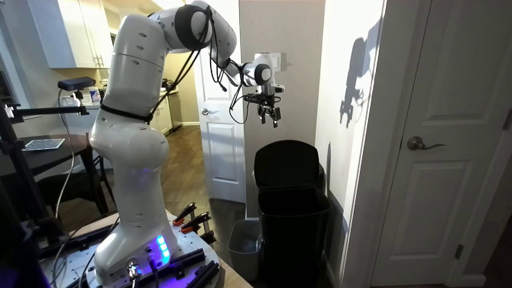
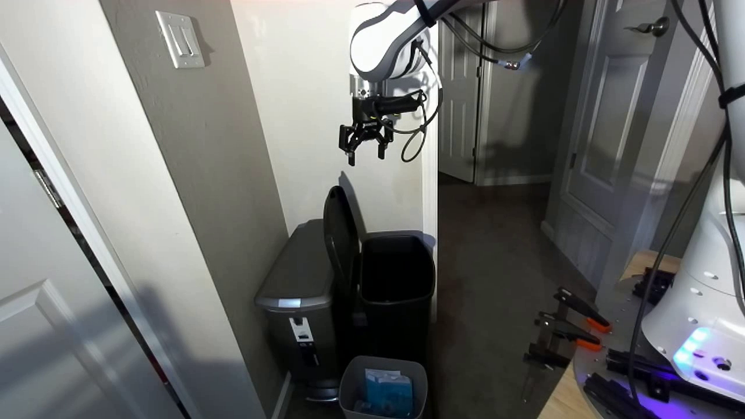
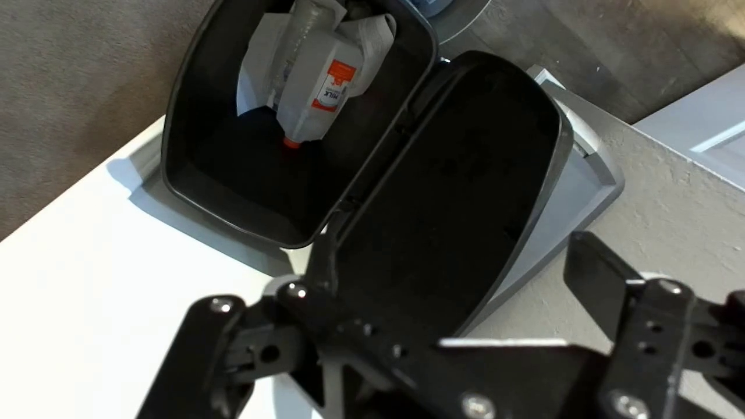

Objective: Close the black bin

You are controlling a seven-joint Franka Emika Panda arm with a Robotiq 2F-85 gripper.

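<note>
The black bin (image 1: 294,244) stands upright against the wall, also seen in an exterior view (image 2: 401,326). Its lid (image 1: 286,164) is open and stands up from the hinge; it shows edge-on in an exterior view (image 2: 339,238). In the wrist view the lid's dark inner face (image 3: 460,169) is right of the bin's opening (image 3: 227,201). A milk carton (image 3: 317,87) and papers lie inside. My gripper (image 1: 269,121) is open and empty above the lid, apart from it, in both exterior views (image 2: 366,158). In the wrist view the fingers (image 3: 457,262) are spread over the lid's near end.
A grey pedal bin (image 2: 300,267) stands right behind the raised lid, by the wall (image 2: 215,145). A small grey wastebasket (image 2: 349,378) stands in front of the black bin. A white wall (image 2: 308,116) is close behind the gripper. Clamps (image 1: 196,222) sit on the robot's table.
</note>
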